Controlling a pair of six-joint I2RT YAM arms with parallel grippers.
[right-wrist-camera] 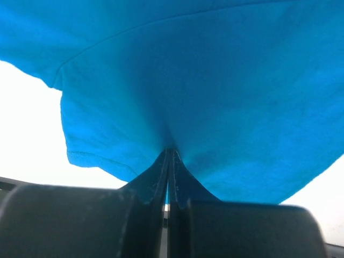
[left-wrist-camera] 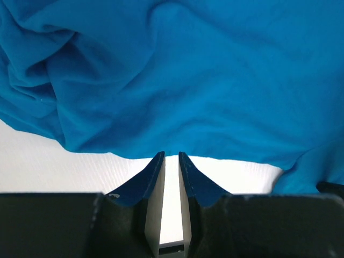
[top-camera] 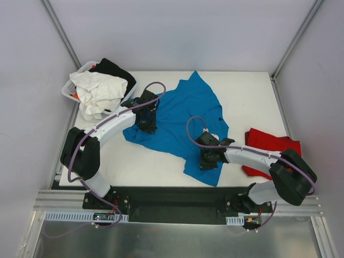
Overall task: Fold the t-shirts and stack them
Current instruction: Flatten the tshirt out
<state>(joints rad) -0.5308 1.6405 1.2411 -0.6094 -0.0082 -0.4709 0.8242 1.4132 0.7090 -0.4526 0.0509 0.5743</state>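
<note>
Closest to the lens, the right gripper [right-wrist-camera: 169,152] is pressed together on a pucker of the turquoise t-shirt [right-wrist-camera: 215,80], with cloth spreading out ahead of it and to both sides. From overhead, the same right gripper [top-camera: 207,160] sits at the near corner of the shirt, which sprawls unfolded across the middle of the white tabletop [top-camera: 247,97]. The left gripper [top-camera: 146,121] hovers over the shirt's left part. In its wrist view, the left gripper [left-wrist-camera: 171,156] has its jaws narrowly parted, bare tabletop showing between them and the shirt's hem right at the tips. The red t-shirt [top-camera: 269,144] lies folded to the right of the right gripper, beside that arm, near the tabletop's right edge and apart from the turquoise one. Beyond and to the left of the left gripper, a white basket [top-camera: 69,88] at the far corner holds a white garment [top-camera: 99,92] and a black garment [top-camera: 115,70]. Pale grey walls close in the scene on three sides. An aluminium rail [top-camera: 54,203] runs along the near edge.
</note>
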